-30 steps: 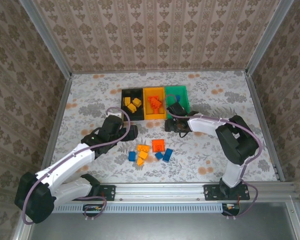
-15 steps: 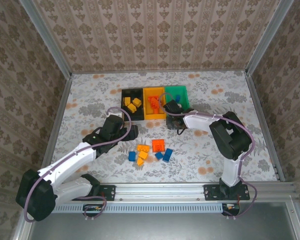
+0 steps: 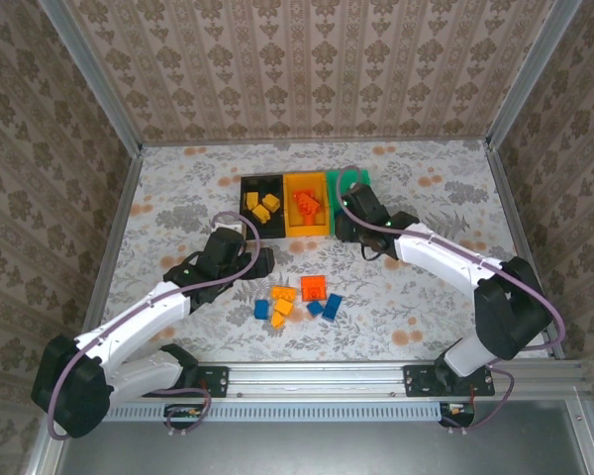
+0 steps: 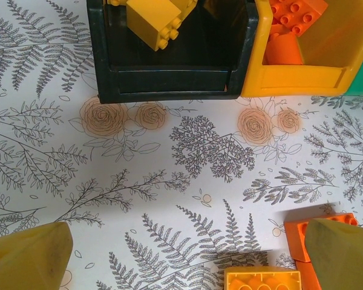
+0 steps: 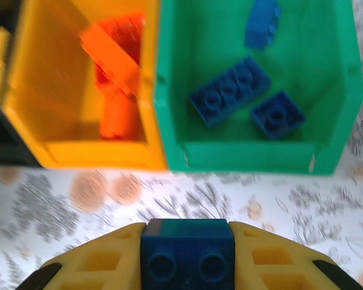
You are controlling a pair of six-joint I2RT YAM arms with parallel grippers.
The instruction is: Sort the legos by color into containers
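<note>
My right gripper (image 3: 349, 212) is shut on a small blue lego (image 5: 187, 251), just in front of the green container (image 5: 248, 158), which holds three blue legos (image 5: 230, 90). Red-orange legos (image 5: 112, 60) lie in the yellow-orange container (image 3: 306, 230), and yellow ones (image 3: 264, 205) in the black container (image 4: 169, 78). My left gripper (image 3: 261, 263) stands open and low over bare table, its fingertips (image 4: 27, 257) wide apart. To its right lie a yellow-orange lego (image 4: 263, 279) and a red-orange lego (image 4: 299, 232).
A loose cluster of legos lies at the table's front middle: orange (image 3: 283, 294), red-orange (image 3: 314, 287), yellow (image 3: 280, 312) and blue (image 3: 333, 306). Metal rails (image 3: 520, 237) and wallpapered walls fence the floral tabletop.
My right gripper has closed on the blue lego and lifted it back toward the green container, its elbow swinging out to the right. The left arm has not moved.
</note>
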